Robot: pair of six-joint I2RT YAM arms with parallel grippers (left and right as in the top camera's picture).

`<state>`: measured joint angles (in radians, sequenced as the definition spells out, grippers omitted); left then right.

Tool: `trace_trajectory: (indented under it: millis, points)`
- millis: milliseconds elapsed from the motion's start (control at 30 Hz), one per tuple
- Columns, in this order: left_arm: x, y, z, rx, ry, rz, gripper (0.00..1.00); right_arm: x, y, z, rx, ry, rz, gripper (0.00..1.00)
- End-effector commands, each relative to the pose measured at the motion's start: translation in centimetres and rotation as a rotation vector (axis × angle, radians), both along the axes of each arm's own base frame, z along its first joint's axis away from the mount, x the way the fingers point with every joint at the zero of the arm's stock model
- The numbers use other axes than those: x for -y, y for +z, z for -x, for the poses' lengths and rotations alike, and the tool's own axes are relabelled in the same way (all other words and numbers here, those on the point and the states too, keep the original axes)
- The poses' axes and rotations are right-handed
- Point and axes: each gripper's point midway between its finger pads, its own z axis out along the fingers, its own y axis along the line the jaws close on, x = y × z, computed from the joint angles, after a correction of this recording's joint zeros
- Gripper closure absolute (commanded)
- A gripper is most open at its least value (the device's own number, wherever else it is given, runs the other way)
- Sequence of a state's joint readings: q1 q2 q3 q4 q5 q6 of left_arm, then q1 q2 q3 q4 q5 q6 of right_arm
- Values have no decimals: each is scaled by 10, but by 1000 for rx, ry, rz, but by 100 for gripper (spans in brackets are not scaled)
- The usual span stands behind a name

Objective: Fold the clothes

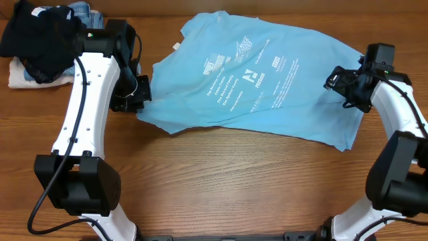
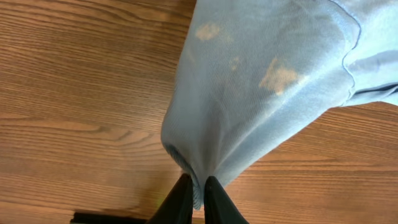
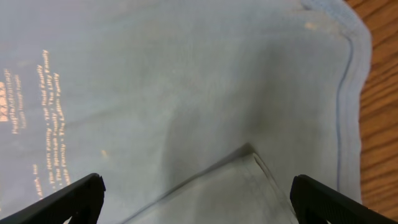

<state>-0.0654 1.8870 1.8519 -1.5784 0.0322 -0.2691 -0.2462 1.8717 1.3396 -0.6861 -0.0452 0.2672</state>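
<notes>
Overhead view: the shirt (image 1: pixel 267 73) lies spread, print side up, across the middle and right of the table (image 1: pixel 221 181). It is mostly flat, with light wrinkles and an uneven near edge. A black garment (image 1: pixel 40 37) and jeans (image 1: pixel 80 10) are piled at the far left, apart from it.

Left gripper (image 1: pixel 138 92): at the shirt's left edge. The left wrist view shows its fingers clenched on a pinch of blue cloth, which rises in a gathered tent from the wood. That part is probably a sleeve or shoulder, but the view is too close to be sure.

Right gripper (image 1: pixel 344 84): over the shirt's right edge. The right wrist view shows its fingers spread wide with nothing between them. Hemmed cloth and a small turned-over flap lie below.

Assessment: the fold appears to be at its start, with one side secured, the other not yet taken and no panel turned over.

Next move, as judged: the right gripper should lower onto the hem beneath it and take a firm pinch through one layer only. The two arms can then lift together and carry the edge across evenly, so the cloth does not drag or bunch.
</notes>
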Motion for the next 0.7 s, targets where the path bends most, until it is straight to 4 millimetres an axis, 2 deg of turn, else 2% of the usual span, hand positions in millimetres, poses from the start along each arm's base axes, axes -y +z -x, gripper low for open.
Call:
trace_trajectory:
  millis: [0, 133, 333, 533, 667]
  points:
    - [-2, 0, 1, 2, -14, -14, 89, -1, -13, -4, -16, 43, 16, 1]
    - [-2, 0, 1, 2, -14, -14, 88, 0, -31, -1, -58, 56, 17, 11]
    - [-2, 0, -1, 10, -14, -13, 87, 7, -54, 7, -130, 78, 57, 12]
    - [-1, 0, -3, 15, -14, -13, 85, 7, -56, 8, -136, 92, 60, 13]
    - [-1, 0, -4, 21, -14, -12, 83, 6, -57, 9, -141, 92, 58, 20]
